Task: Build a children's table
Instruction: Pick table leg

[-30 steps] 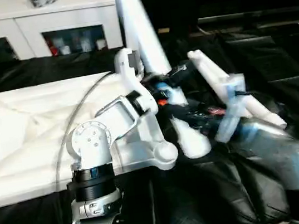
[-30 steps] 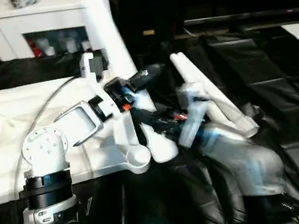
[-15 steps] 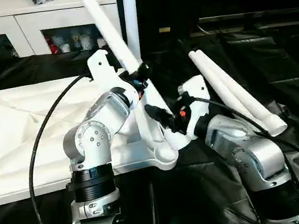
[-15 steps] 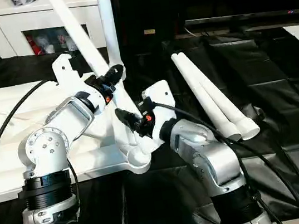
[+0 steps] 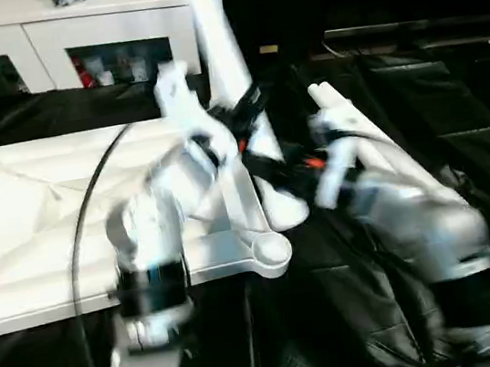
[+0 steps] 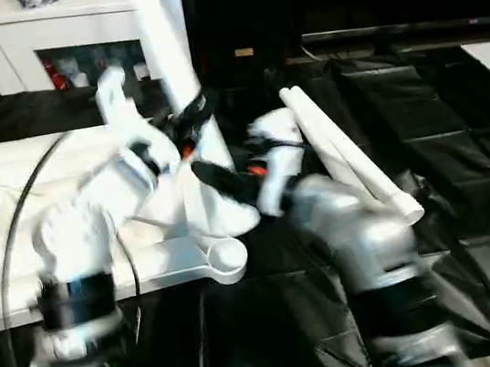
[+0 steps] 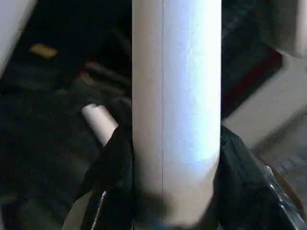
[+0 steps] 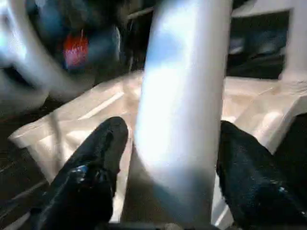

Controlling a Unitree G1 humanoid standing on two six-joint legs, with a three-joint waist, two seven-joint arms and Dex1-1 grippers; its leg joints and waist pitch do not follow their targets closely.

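Table top [image 5: 39,223]: lies upside down, ribbed underside up, on the black-draped desk [image 5: 451,79], at left of scene; near-right corner socket [image 5: 269,252] is empty.
Leg in hand [image 5: 226,66]: near upright, leaning slightly; flared end [image 5: 284,212] sits just right of the top's right edge, a little beyond the empty socket, not seated in it.
Left gripper [image 7: 168,191]: black fingers [image 7: 112,167] clenched on either side of the leg's shaft, partway up.
Right gripper [image 8: 165,182]: fingers [image 8: 96,158] stand to both sides of the lower shaft; the near one seems a shade off the plastic, so a firm grasp cannot be confirmed.
Spare legs [image 5: 380,159]: two lying side by side on the desk, at right, well apart from the top.
Step in hand, as judged: bringing the flared end over the socket.
Method advised: keep the shaft plumb, centre the end above the socket, then press straight down; a slanted entry risks jamming or shifting the top.
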